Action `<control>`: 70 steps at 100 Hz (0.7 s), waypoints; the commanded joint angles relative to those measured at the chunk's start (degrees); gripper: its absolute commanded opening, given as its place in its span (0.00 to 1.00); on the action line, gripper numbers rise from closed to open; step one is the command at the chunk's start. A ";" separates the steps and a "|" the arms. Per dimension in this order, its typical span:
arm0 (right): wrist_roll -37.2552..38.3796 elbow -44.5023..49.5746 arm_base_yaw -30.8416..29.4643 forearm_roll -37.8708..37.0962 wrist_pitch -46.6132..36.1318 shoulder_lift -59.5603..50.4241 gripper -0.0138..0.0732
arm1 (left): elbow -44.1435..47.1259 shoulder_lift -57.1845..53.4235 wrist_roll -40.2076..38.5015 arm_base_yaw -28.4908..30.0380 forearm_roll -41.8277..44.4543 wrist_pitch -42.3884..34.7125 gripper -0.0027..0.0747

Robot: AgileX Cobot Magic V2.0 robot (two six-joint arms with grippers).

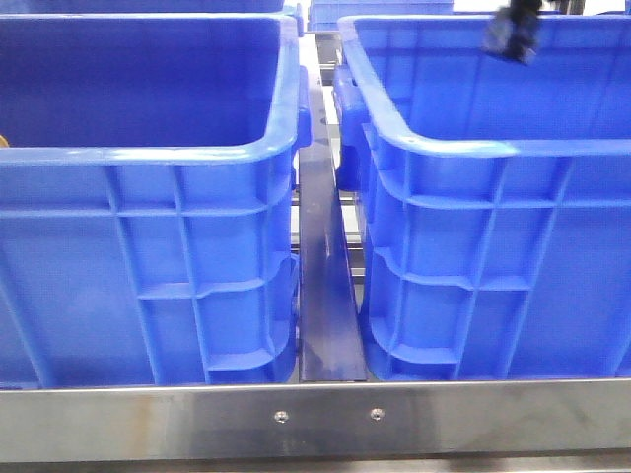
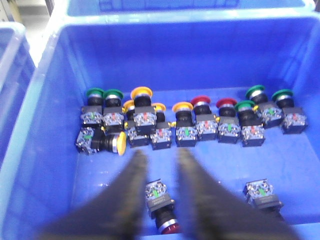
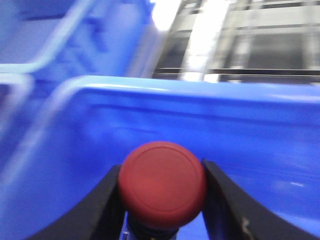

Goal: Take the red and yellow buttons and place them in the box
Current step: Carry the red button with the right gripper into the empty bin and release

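Note:
In the left wrist view my left gripper [image 2: 161,157] is open and empty inside a blue crate [image 2: 40,150]. Its fingers straddle a red button [image 2: 162,210] that lies on its side on the crate floor, without touching it. Beyond it stands a row of buttons with yellow caps [image 2: 141,93], red caps [image 2: 201,101] and green caps [image 2: 95,93]. One yellow button [image 2: 119,143] lies on its side. In the right wrist view my right gripper [image 3: 161,168] is shut on a red button [image 3: 162,185], held above a blue crate [image 3: 250,130].
The front view shows two tall blue crates side by side, left [image 1: 148,158] and right [image 1: 473,148], with a dark metal strip [image 1: 325,286] between them. A steel rail [image 1: 315,419] runs along the front. A dark part of the right arm [image 1: 513,32] hangs over the right crate.

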 commanded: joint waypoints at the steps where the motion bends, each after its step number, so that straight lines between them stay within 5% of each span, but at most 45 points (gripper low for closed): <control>1: -1.14 0.77 -0.06 1.86 -10.09 -1.78 0.32 | -1.37 0.12 -0.52 0.03 0.00 -4.48 0.01; 13: -1.14 2.85 0.45 2.16 -19.14 0.40 0.32 | -1.37 0.12 -0.52 0.03 0.00 -4.48 0.01; 70: -1.14 2.17 11.34 2.16 -37.98 13.95 0.32 | -1.37 0.12 -0.52 0.03 0.00 -4.48 0.01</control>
